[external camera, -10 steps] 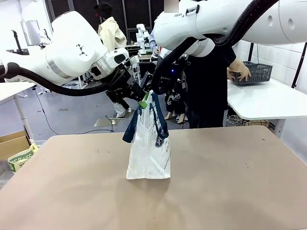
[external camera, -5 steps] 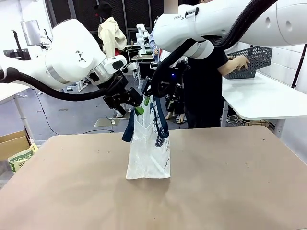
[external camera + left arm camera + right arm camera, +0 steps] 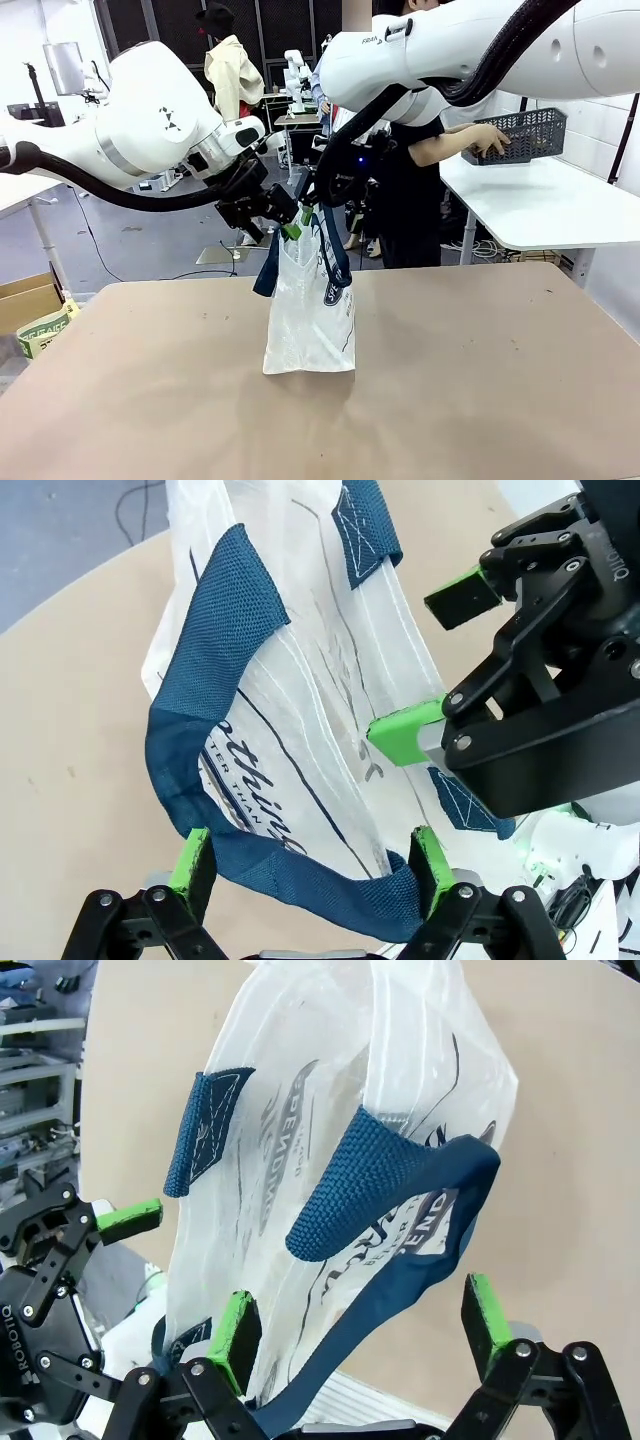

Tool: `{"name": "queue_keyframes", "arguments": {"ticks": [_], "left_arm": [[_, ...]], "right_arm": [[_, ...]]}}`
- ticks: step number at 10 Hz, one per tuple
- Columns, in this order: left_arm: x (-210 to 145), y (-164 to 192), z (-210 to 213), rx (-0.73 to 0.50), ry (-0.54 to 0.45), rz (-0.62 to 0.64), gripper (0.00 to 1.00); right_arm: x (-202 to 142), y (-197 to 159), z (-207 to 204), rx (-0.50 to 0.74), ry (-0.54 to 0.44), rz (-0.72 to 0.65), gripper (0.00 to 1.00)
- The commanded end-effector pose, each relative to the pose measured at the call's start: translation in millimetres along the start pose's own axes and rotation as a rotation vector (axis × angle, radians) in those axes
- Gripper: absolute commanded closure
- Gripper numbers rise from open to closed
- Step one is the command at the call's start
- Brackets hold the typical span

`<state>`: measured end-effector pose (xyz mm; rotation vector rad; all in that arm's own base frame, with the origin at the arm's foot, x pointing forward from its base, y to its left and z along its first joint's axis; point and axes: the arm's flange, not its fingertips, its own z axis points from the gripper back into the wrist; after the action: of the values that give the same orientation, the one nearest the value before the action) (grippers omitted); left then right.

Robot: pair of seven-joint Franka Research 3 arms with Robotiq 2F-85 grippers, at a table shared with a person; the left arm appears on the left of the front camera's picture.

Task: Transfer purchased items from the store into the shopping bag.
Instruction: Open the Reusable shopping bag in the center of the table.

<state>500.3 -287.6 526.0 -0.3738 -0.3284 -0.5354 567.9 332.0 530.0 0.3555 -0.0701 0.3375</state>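
The shopping bag (image 3: 310, 315), whitish plastic with navy straps, stands upright in the middle of the table. Both grippers are at its mouth. My left gripper (image 3: 288, 228) is open, and one navy strap (image 3: 290, 875) lies across the gap between its green pads (image 3: 190, 855). My right gripper (image 3: 312, 205) is open as well, with the other strap (image 3: 400, 1270) looping between its fingers (image 3: 485, 1320). Each wrist view also shows the opposite gripper at the bag's far rim. The purchased items are out of view.
Behind the table a person stands, holding a dark grey mesh basket (image 3: 522, 133) in the air above a white side table (image 3: 560, 205). A cardboard box (image 3: 30, 300) sits on the floor at the left. The brown tabletop (image 3: 480, 380) around the bag is bare.
The person has lifted the basket off the side table and is bringing it round. The left gripper dropped slightly at the bag's mouth; both grippers stay open.
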Motion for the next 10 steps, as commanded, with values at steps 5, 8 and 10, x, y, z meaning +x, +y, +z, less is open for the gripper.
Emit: {"name": "queue_keyframes", "arguments": {"ticks": [5, 8, 10], "left_arm": [[-2.5, 2.0, 4.5, -0.003, -0.013, 0.026, 0.95], [-5.3, 3.7, 9.9, 0.002, -0.008, 0.025, 1.00], [-11.5, 5.2, 16.4, 0.023, 0.011, -0.002, 1.00]], "right_arm": [[-1.0, -1.1, -1.7, 0.045, 0.045, -0.016, 0.96], [-8.7, -8.4, 3.8, 0.027, 0.059, -0.013, 1.00], [-21.8, -21.5, 15.1, -0.023, 0.060, 0.026, 1.00]]}}
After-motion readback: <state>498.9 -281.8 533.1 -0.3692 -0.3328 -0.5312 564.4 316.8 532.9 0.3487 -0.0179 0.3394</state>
